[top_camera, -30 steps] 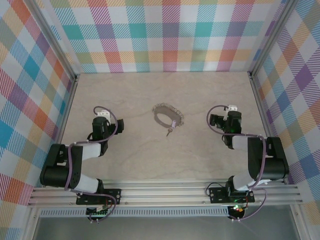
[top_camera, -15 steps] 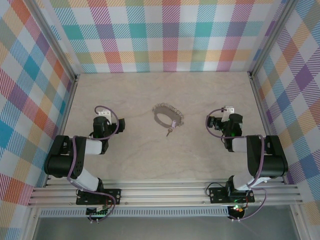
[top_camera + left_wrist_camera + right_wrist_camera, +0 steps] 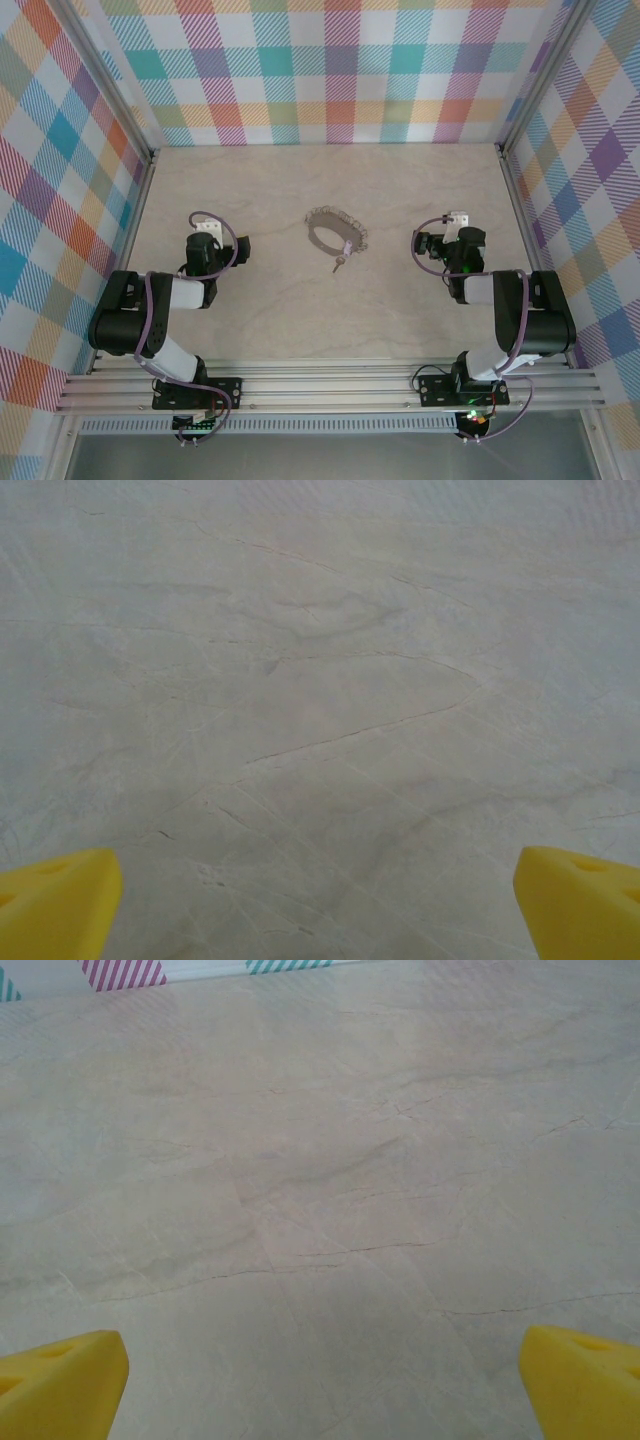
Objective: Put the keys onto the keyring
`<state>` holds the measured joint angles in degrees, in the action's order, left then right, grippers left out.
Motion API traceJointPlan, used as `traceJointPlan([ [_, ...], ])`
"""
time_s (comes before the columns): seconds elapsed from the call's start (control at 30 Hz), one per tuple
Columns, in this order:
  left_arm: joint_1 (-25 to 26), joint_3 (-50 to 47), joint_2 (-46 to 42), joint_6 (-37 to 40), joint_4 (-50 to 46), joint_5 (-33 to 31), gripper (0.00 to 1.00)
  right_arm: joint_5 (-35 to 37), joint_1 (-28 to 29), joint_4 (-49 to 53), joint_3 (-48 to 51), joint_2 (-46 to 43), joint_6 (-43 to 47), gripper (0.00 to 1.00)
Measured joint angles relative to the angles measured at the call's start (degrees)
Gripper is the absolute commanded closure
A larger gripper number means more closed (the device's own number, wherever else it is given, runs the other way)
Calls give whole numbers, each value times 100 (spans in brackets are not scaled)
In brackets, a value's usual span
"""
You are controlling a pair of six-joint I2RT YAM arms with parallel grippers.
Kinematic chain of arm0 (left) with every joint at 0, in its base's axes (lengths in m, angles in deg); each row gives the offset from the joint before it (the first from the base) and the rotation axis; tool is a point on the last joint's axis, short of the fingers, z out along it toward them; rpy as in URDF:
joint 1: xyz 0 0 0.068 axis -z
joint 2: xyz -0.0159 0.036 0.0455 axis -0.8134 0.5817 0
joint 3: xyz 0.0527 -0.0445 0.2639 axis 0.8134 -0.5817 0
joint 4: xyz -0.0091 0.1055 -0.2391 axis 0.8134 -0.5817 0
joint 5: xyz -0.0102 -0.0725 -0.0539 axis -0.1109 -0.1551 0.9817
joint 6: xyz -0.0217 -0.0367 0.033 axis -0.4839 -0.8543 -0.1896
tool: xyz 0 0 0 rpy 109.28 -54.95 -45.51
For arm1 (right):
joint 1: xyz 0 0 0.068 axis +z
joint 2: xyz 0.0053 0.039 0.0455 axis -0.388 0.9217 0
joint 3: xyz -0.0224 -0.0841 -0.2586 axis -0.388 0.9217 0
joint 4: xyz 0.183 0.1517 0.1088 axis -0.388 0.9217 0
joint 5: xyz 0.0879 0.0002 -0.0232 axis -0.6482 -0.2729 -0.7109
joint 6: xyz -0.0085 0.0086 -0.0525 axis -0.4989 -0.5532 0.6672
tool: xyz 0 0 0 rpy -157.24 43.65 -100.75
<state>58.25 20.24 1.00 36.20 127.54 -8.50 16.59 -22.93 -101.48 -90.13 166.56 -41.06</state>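
Keyring (image 3: 337, 233) and key (image 3: 341, 264) lie mid-bench, with both tools spread wide and holding nothing.

The dark hoop lies flat on the pale, veined bench (image 3: 300, 310), its rim fringed with small silvery pieces. The tiny grey key sits just beside the keyring's near rim, on the side facing the arms; whether it touches the rim is too small to tell. Well to the left of the keyring, the left tool (image 3: 204, 226) hangs low over bare bench, and in its wrist view the yellow pads (image 3: 55, 905) stand far apart at the lower corners. Well to the right of the keyring, the right tool (image 3: 458, 218) is posed the same way, its yellow pads (image 3: 585, 1380) equally wide over bare surface. Plaid walls (image 3: 330, 70) rise beyond the keyring and to both sides.
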Motion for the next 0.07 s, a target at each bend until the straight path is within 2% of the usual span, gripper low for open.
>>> traceJointPlan([
  [0.07, 0, 0, 0, 0, 0, 0, 0, -13, 0, 0, 0, 0, 0, 0],
])
